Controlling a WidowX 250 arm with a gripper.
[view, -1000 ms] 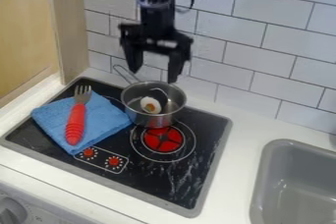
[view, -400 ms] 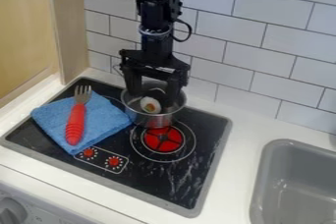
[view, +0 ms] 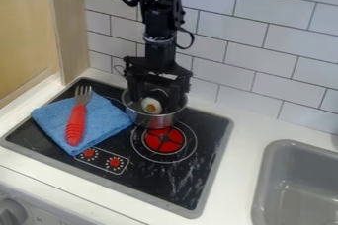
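Gripper (view: 156, 102) hangs down over the metal pot (view: 155, 121), tips lowered inside the rim. Jaws stand wide, one toward each side of the pot. Egg piece (view: 151, 105), white with an orange-and-green middle, lies in the pot, in the gap between the jaws as seen from here, nearer the left-hand one. Contact with either: cannot tell. Nothing seen clamped.

Pot sits on the black cooktop (view: 151, 178), just behind the red burner (view: 163, 140); its wire handle points toward the wall. Left of it, a blue cloth (view: 102, 117), laid flat at a slant; on the cloth, a fork (view: 76, 123), red handle toward the front, tines toward the wall. Two red dials at the front edge.

White countertop (view: 244, 120) around the cooktop. Grey sink (view: 297, 187) at right. White tiled wall (view: 271, 51) behind; pale wooden panel (view: 69, 26) at left.
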